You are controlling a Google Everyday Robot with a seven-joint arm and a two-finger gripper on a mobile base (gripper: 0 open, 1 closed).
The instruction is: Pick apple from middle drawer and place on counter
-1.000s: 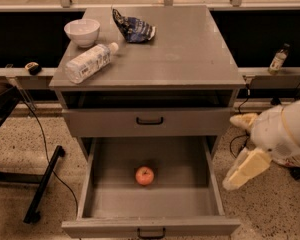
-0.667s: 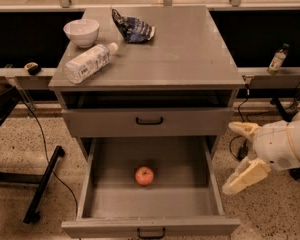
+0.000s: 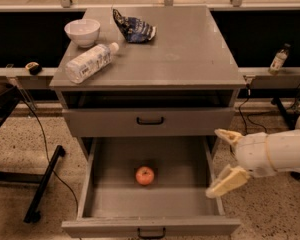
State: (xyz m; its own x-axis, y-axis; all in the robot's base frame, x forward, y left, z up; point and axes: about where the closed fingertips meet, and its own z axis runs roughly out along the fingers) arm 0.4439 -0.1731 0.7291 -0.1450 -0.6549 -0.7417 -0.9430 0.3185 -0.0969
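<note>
The apple is small, round and red-orange. It lies near the middle of the flat tray of the open middle drawer, which is pulled out at the bottom of the cabinet. The grey counter tops the cabinet. My gripper is at the right, just outside the drawer's right wall, to the right of the apple and apart from it. Its two cream fingers are spread open with nothing between them.
On the counter stand a white bowl, a clear plastic bottle lying on its side and a crumpled blue chip bag. A shut grey drawer front sits above the open drawer. A small bottle stands on the right ledge.
My gripper and arm have shifted slightly down and left, closer to the drawer's right wall. The apple has not moved.
</note>
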